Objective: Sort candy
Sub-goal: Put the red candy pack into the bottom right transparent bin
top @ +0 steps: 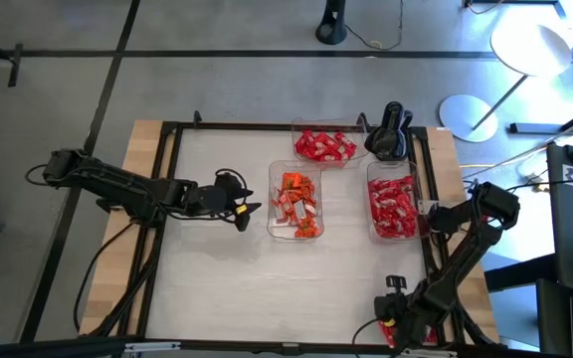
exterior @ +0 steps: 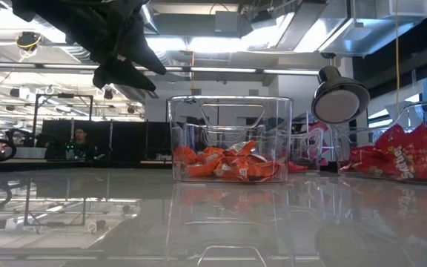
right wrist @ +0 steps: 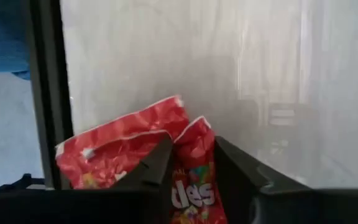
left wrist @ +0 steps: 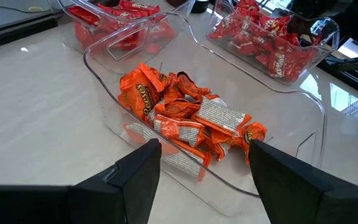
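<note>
Three clear trays hold the candy. The middle tray [top: 296, 187] has orange sweets [left wrist: 185, 118], and the far and right trays red ones [top: 324, 146] with white marks [top: 393, 206]. My left gripper [left wrist: 204, 149] is open and hovers above the table just left of the orange tray, also seen raised in the low view [exterior: 124, 55]. My right gripper [right wrist: 192, 146] is at the table's near right corner [top: 394, 320], closing on a red packet [right wrist: 188, 180]. My right gripper is closing on a red printed packet between its two fingers [right wrist: 160, 162], at the packet's middle strip [right wrist: 191, 155]. More red wrapper [right wrist: 117, 155] spreads out beside the fingers. Whether it is lifted clear or lies on the table I cannot tell.
A black frame rail [right wrist: 45, 93] runs along the table's edge beside my right gripper. A black stand [top: 388, 134] sits at the far right, between the far and right trays. The white tabletop [top: 267, 288] lies bare toward the near side. A desk lamp [exterior: 339, 100] shows behind the trays.
</note>
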You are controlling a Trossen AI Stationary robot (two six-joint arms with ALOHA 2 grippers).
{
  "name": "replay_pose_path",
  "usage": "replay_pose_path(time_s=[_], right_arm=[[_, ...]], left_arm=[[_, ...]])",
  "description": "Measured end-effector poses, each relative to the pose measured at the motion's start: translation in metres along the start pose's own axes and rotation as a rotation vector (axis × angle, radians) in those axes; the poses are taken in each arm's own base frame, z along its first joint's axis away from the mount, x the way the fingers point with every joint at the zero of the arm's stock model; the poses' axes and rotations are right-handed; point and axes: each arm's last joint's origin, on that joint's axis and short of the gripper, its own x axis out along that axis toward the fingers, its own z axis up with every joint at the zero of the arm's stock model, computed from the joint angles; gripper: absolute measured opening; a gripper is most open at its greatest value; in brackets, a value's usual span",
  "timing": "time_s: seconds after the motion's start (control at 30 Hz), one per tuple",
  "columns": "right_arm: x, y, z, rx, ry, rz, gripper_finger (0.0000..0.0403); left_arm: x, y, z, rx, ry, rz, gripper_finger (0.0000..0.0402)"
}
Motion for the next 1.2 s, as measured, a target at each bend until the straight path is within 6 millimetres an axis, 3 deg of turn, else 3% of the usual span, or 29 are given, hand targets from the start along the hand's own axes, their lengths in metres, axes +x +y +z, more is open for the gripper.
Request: replay_pose_path(time_s=[0.3,0.6,0.93,1.2], right_arm=[[-0.046,-0.019,0.010,0.048,-0.064,0.038,0.0042],[-0.102,-0.064,0.028,0.117,-0.265,-0.018,0.0014],[-0.162,-0.130,0.011,0.272,-0.433,-0.188,0.0011],[-0.186,-0.179,-0.007,0.424,-0.458,-0.372,0.0010]], left_arm=[[0.000,0.000,0.000,0.003,-0.001,0.000,0.0233],[0.000,0.000,0.000,0.003,0.000,0.000,0.0233],[0.000,0.000,0.000,0.000,-0.003,0.001,0.0233],[0.000,0.000,0.001,-0.003,-0.008,-0.002,0.0233]])
